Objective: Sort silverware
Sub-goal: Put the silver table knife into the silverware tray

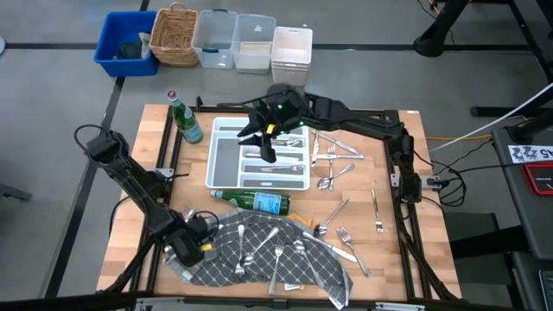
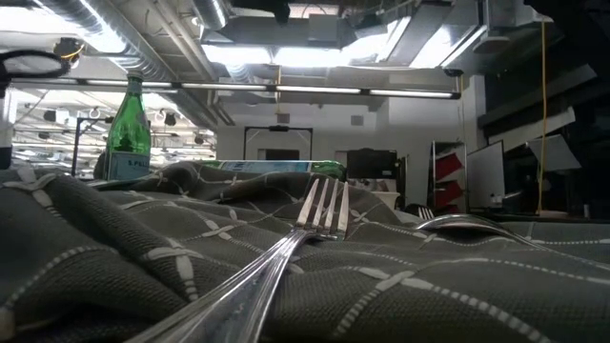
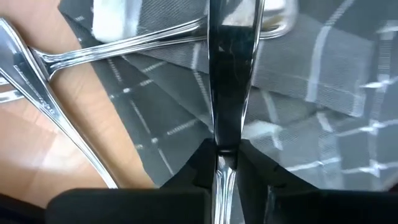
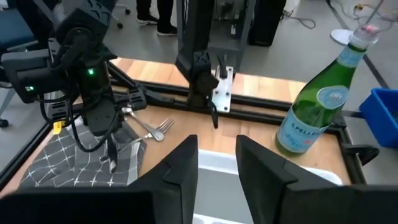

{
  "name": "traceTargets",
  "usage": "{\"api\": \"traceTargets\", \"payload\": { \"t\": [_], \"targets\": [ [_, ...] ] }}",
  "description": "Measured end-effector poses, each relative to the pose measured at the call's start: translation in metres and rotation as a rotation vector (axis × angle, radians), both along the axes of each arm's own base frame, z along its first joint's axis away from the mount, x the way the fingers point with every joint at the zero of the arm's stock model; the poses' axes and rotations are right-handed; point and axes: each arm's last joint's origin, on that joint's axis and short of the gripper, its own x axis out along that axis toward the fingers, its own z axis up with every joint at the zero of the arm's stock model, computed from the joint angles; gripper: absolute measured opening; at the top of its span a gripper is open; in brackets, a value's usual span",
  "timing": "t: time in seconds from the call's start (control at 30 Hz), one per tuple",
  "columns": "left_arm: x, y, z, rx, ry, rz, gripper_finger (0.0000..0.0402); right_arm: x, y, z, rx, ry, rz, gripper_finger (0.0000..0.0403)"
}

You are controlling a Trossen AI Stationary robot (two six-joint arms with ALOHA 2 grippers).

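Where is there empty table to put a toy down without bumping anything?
Bare wood lies along the table's left side, between the standing green bottle and the grey checked cloth. A smaller bare strip runs by the right edge, beyond the lone fork. It is crowded on the cloth, strewn with silverware, and right of the white tray, where loose pieces lie.

From the low view I see bright ceiling strip lights [image 2: 286,57] washing out the room, while the near dark grey checked cloth [image 2: 114,248] and the silver metal fork [image 2: 319,214] handle blur close up. Left wrist view: strong glare on a polished silver utensil [image 3: 124,43], everything soft. My high view is evenly lit, shadows faint.
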Motion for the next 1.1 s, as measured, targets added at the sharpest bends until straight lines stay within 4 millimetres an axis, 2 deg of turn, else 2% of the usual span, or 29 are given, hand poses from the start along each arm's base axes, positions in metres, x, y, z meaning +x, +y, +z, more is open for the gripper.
{"api": "traceTargets", "payload": {
  "t": [0.37,0.53,0.83,1.1],
  "targets": [
    [-0.004,0.012,0.031,-0.063,-0.152,0.023,0.003,-0.01,0.001,0.009,0.008,0.06,-0.008,0.0113],
    [0.003,0.027,0.041,-0.012,-0.246,0.032,0.0035,-0.022,-0.001,0.016,-0.046,0.155,-0.103,0.0113],
    [0.039,0.075,0.048,0.079,-0.343,0.045,0.0037,-0.064,-0.023,0.033,-0.105,0.263,-0.22,0.0113],
    [0.085,0.132,0.064,0.17,-0.638,0.051,0.0035,-0.107,-0.064,0.04,-0.064,0.379,-0.348,0.0113]
  ]
}}
